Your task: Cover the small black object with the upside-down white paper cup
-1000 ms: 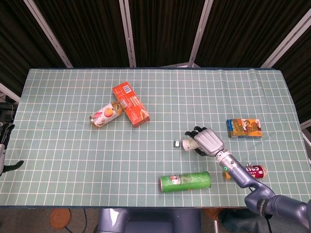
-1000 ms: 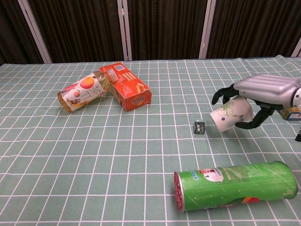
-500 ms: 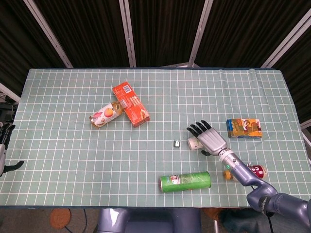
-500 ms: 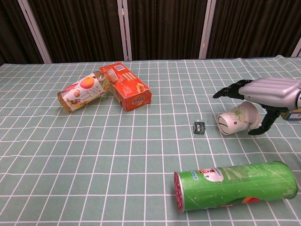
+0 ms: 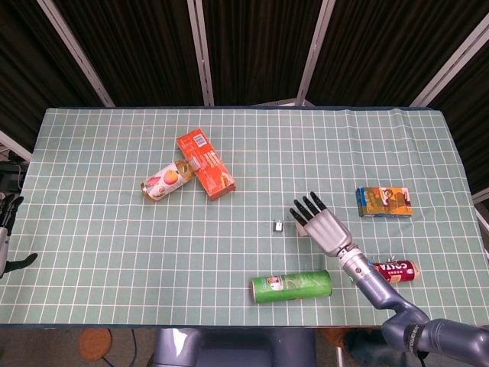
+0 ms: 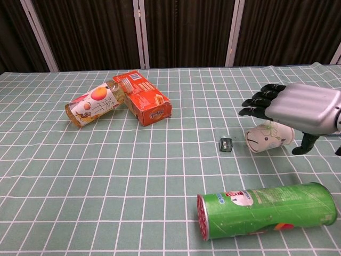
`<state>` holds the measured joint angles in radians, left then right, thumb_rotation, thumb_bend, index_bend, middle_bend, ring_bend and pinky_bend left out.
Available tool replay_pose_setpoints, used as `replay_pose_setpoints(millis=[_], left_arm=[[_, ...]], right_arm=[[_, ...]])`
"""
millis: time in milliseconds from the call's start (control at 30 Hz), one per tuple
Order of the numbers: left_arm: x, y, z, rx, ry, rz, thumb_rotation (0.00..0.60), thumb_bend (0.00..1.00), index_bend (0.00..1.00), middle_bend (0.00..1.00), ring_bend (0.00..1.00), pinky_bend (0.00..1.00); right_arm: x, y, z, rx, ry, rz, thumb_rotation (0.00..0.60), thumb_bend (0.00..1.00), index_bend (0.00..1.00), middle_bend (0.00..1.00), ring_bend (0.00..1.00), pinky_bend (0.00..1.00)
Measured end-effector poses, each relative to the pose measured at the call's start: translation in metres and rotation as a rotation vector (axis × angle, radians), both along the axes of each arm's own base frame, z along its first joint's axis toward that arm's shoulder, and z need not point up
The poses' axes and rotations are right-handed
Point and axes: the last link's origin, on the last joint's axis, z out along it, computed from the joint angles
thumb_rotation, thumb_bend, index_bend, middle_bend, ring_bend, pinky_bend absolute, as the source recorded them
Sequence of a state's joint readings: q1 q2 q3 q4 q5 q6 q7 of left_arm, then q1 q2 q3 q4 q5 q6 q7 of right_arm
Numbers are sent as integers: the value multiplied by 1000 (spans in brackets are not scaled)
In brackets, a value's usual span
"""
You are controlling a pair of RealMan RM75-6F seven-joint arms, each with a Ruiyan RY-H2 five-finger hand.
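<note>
the small black box-shaped object (image 6: 226, 144) lies on the green checked tablecloth (image 6: 160, 176), right of the table's middle. just to its right the white paper cup with a flower print (image 6: 268, 138) lies on its side, its closed base facing left toward the black object, the 2 apart. the silver right hand (image 6: 298, 109) hovers above the cup with its dark fingers (image 6: 259, 102) spread and stretched out, holding nothing. nearer, a green cylindrical snack can (image 6: 266, 209) lies on its side. far left, an orange carton (image 6: 144, 97) lies touching a juice bottle with a fruit label (image 6: 95, 105). in the head view, a flat yellow and blue packet (image 5: 383, 202) and a red drink can (image 5: 394, 270) lie to the right.
</note>
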<state>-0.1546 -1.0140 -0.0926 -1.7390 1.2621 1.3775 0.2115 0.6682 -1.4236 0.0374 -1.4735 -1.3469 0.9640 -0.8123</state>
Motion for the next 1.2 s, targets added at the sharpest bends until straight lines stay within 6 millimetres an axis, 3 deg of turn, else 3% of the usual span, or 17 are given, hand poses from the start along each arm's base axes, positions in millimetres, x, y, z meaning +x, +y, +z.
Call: replay_pose_setpoints(millis=[400, 700, 833, 1033, 1200], left_arm=[[-2, 1, 1, -2, -7, 9, 600, 0, 0, 0, 0, 0], [-3, 2, 2, -4, -10, 10, 600, 0, 0, 0, 0, 0], [-2, 2, 2, -5, -12, 9, 600, 0, 0, 0, 0, 0], [-3, 2, 2, -6, -12, 10, 600, 0, 0, 0, 0, 0], [-3, 2, 2, -6, -13, 11, 600, 0, 0, 0, 0, 0]], right_arm=[[17, 8, -37, -83, 215, 22, 600, 53, 0, 0, 0, 0], [15, 7, -54, -125, 332, 22, 600, 71, 0, 0, 0, 8], [15, 6, -59, -150, 356, 32, 600, 89, 20, 53, 0, 88], [15, 6, -65, -175, 378, 55, 600, 207, 101, 167, 1, 218], [14, 6, -68, -177, 373, 58, 600, 229, 150, 224, 42, 269]])
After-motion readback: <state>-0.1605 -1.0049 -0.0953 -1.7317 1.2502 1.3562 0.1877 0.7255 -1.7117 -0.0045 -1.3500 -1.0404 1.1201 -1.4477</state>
